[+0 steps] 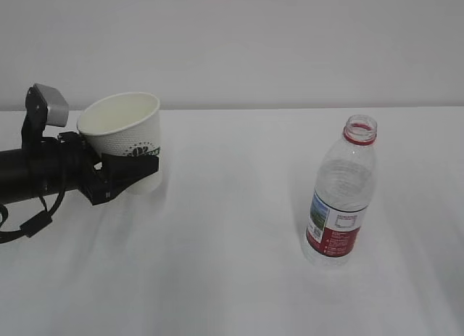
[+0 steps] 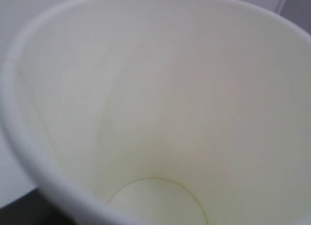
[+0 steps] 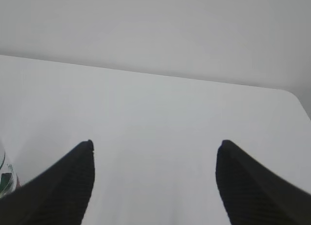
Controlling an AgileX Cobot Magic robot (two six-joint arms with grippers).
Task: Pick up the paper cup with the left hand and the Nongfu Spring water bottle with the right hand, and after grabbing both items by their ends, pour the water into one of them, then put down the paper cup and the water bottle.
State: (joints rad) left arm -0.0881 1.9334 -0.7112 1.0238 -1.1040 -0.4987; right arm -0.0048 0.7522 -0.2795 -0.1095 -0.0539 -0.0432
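Note:
The white paper cup (image 1: 119,133) with its dark green logo is tilted, its mouth turned up and toward the camera. My left gripper (image 1: 139,168) is shut on its lower part, one black finger across the front just under the logo. In the left wrist view the cup's inside (image 2: 170,89) fills the frame and looks dry; only part of a black gripper finger shows there, at the lower left corner. The Nongfu Spring water bottle (image 1: 341,198) stands upright and uncapped on the right. Its water level cannot be made out. My right gripper (image 3: 154,146) is open over bare table, with a sliver of the bottle's label (image 3: 5,176) at its left.
A white table (image 1: 239,278) runs to a pale wall behind. The right wrist view shows the table's rounded far corner (image 3: 291,95). The left arm (image 1: 29,176) lies low along the left edge, cables hanging beneath it.

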